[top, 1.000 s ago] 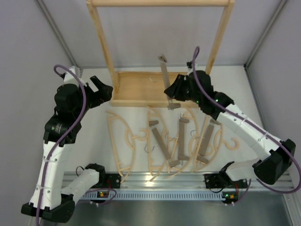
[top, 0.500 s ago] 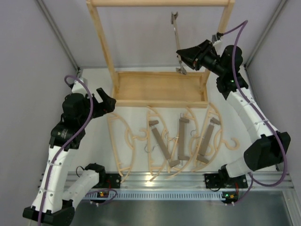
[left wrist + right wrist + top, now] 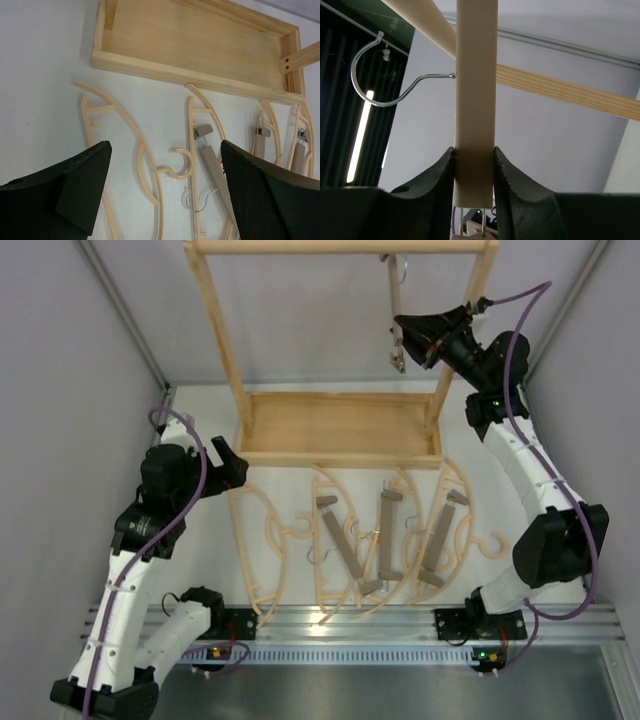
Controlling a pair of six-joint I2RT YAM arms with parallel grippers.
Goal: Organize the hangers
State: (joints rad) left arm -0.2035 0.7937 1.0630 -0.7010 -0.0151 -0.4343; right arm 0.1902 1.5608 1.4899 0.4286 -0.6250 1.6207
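Note:
My right gripper (image 3: 402, 330) is shut on a straight clamp bar hanger (image 3: 391, 295) and holds it upright, high by the rack's top rail (image 3: 340, 246). In the right wrist view the bar (image 3: 476, 100) sits between the fingers (image 3: 432, 185). Its metal hook (image 3: 380, 75) points left, just below the rail (image 3: 560, 87). My left gripper (image 3: 226, 462) is open and empty over the table's left side. Below it lie a pale curved hanger (image 3: 145, 165) and a clamp bar (image 3: 212, 165). Several pale hangers (image 3: 262, 540) and three clamp bars (image 3: 345, 545) lie on the table.
The big wooden rack frame stands at the back with its tray base (image 3: 340, 425), which also shows in the left wrist view (image 3: 190, 75). Grey walls close in both sides. A metal rail (image 3: 340, 625) runs along the near edge by the arm bases.
My right arm has lifted the clamp bar from just above the tray up to the top rail. My left arm has swung down and towards the hangers on the table.

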